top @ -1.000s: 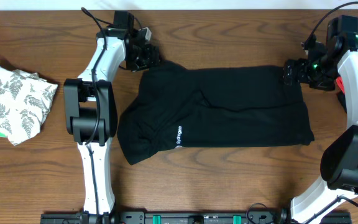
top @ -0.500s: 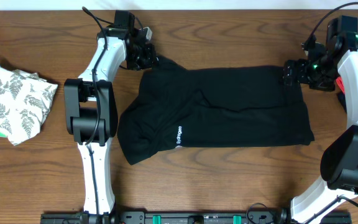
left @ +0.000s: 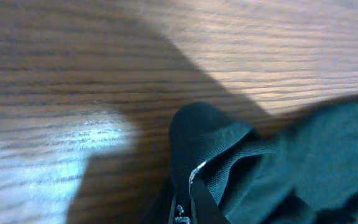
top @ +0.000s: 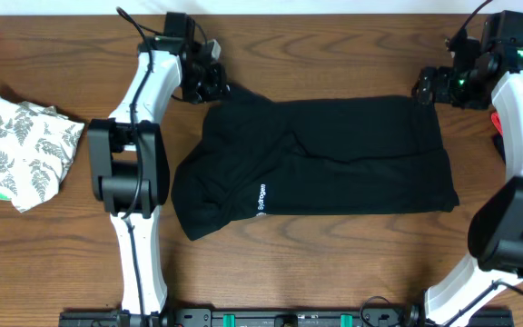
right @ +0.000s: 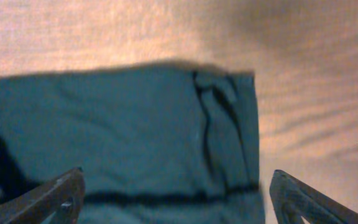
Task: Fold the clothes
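surface: brown wooden table (top: 334,263) | grain: long streaks | light: soft pale sheen

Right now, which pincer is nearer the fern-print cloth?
Left. The left pincer grips the black garment on the side facing the fern-print cloth; the right pincer hangs open over the opposite side.

One black garment (top: 334,154): large, plain, limp; laid flat in a rough rectangle at the centre of the surface (top: 334,263), with the lower-left edge rumpled. A small white logo (top: 261,197) is printed near that edge. The far-left corner is pinched in the left tool (top: 216,86).

One white fern-print garment (top: 21,150): crumpled in a heap, well apart at the left edge.
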Controlling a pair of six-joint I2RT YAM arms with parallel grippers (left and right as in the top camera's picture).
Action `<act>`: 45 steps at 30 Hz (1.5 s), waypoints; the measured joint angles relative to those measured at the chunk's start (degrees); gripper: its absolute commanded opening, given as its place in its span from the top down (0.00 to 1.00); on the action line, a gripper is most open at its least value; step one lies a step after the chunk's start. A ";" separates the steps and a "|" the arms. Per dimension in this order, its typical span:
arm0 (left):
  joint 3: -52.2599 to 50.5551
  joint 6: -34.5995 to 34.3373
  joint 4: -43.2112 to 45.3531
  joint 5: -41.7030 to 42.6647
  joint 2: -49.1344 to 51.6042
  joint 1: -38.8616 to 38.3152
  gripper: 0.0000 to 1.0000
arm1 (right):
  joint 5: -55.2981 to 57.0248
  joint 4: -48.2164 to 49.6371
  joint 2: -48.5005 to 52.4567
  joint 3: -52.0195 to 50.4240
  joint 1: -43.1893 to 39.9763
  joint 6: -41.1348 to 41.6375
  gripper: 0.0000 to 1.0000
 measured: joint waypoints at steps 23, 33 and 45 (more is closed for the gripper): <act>0.37 0.02 -2.21 0.00 -4.50 -0.02 0.94 | -5.88 13.46 18.43 0.09 -0.33 -6.93 0.24; 0.37 0.02 -2.64 0.00 -4.50 -0.02 0.94 | -6.64 13.62 18.43 0.09 -1.70 -2.89 0.31; 0.37 0.02 -3.17 -0.02 -4.48 -0.02 0.94 | -11.87 12.63 18.43 0.09 -8.26 0.59 0.43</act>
